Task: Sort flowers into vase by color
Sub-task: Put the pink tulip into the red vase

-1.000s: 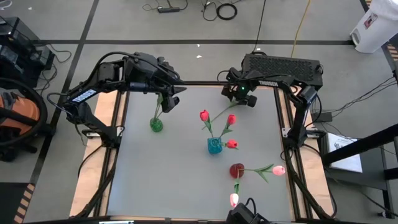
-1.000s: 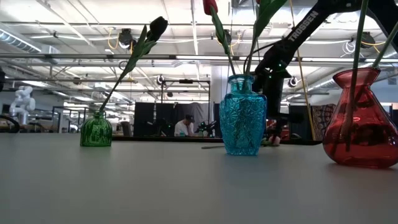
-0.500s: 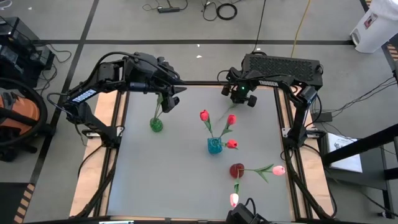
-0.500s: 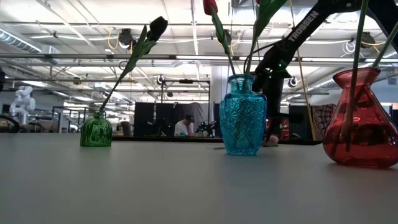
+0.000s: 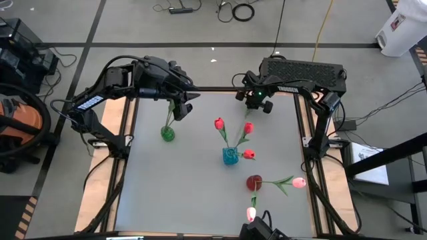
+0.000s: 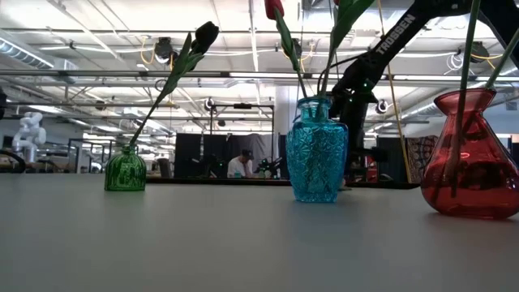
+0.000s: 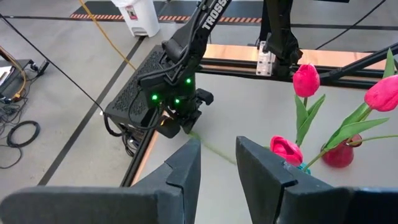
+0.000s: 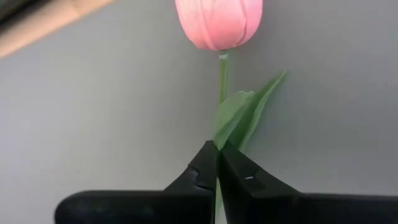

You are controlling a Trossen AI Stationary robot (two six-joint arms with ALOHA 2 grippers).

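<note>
Right gripper (image 8: 217, 163) at table's far edge, clenched on pink tulip (image 8: 219, 22) stem; stem runs straight ahead past fingertips, bud outermost; red vase (image 5: 254, 182) near right; left gripper (image 7: 217, 163) released, idle

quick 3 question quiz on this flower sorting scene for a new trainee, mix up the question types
1. True or false: the right hand is closed on the stem of a pink tulip.
2. Which vase holds the near-black tulip? A) blue vase B) green vase C) red vase
3. Fill in: the blue vase holds ___ red tulips.

Key:
1. True; the wrist view shows the fingers pinched on the green stem.
2. B, the green vase.
3. Three.
</note>
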